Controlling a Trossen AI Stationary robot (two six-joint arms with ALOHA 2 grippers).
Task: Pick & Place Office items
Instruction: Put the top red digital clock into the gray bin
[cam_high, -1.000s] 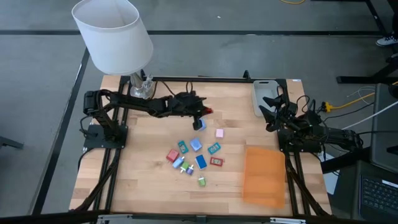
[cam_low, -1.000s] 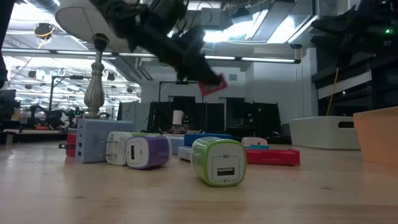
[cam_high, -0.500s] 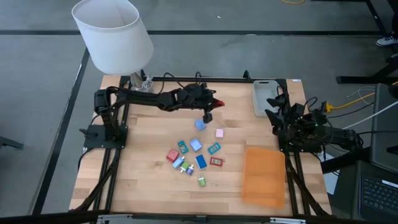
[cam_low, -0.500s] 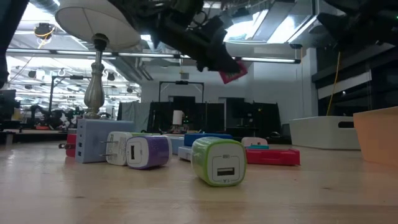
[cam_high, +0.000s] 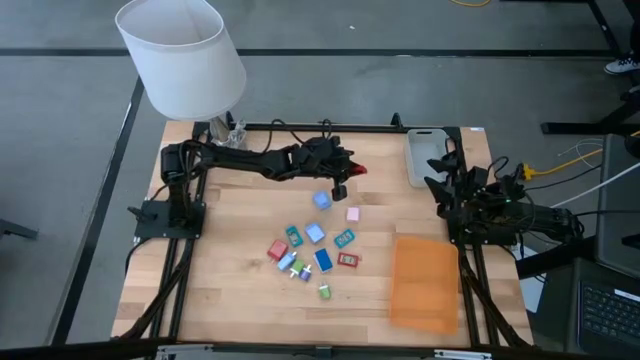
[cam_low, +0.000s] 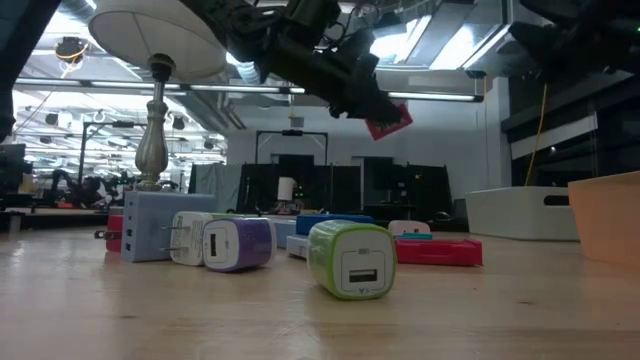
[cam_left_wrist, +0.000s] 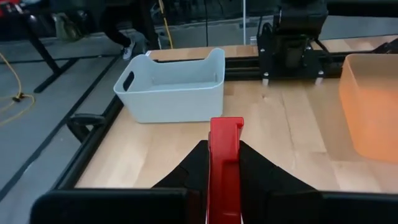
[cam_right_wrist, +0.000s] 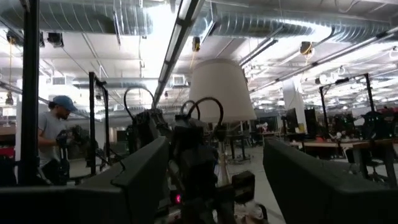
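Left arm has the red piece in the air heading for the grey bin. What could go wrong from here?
1. The left hand pinches the red piece by one end, most of it sticking out; it might slip before reaching the grey bin.
2. The right hand waits open beside the bin; the arms could crowd each other.

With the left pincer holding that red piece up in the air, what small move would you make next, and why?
Probably carry it on toward the grey tray before letting go. The left pincer is shut on the red piece, high above the table, and the tray lies ahead of it, open and apparently empty.
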